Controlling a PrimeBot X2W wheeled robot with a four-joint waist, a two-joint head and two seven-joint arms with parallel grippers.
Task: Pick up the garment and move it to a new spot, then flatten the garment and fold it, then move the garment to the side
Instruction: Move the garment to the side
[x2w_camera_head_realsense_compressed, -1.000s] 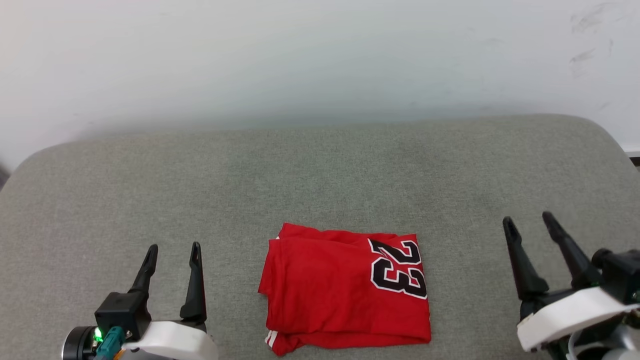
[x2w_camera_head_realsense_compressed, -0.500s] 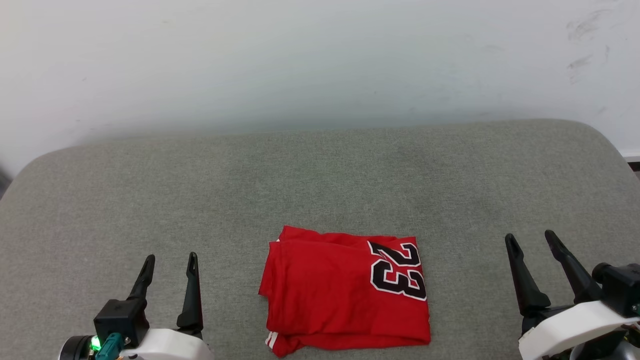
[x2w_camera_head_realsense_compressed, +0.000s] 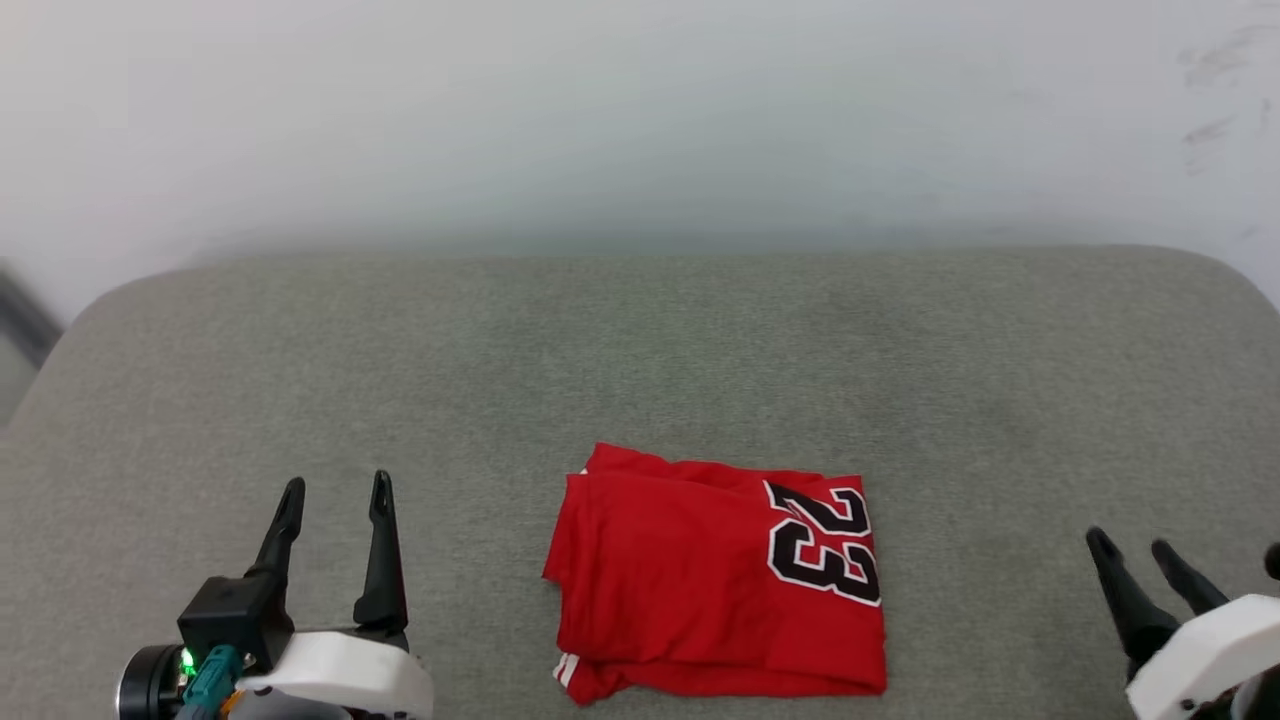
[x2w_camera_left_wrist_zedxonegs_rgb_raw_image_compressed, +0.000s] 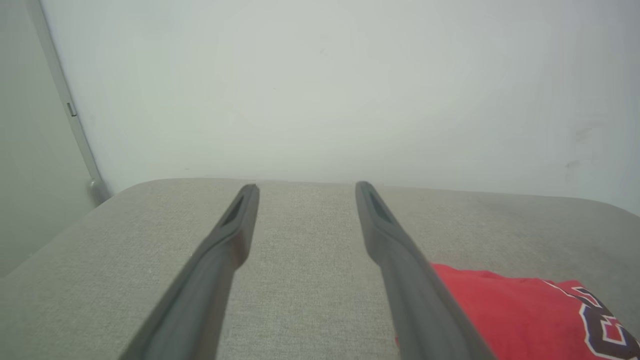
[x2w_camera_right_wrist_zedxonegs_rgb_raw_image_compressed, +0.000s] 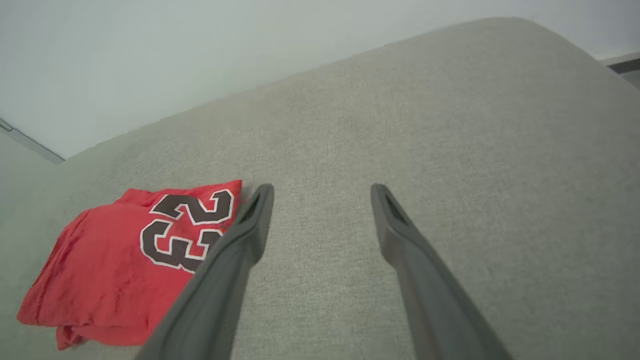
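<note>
Folded red garment (x2w_camera_head_realsense_compressed: 700, 590) with a black 23 on its right part lies low centre of the head view on the grey cushion (x2w_camera_head_realsense_compressed: 640, 350), white stripes peeking out at its lower-left corner. Left gripper (x2w_camera_head_realsense_compressed: 337, 482) sits lower left, fingers spread wide and empty, apart from the garment. Right gripper (x2w_camera_head_realsense_compressed: 1129, 542) is in the lower right corner, fingers also apart and empty, well off the garment's right edge.

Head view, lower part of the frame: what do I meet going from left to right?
left pincer, open → folded red garment lying on the grey cushion → right pincer, open
</note>
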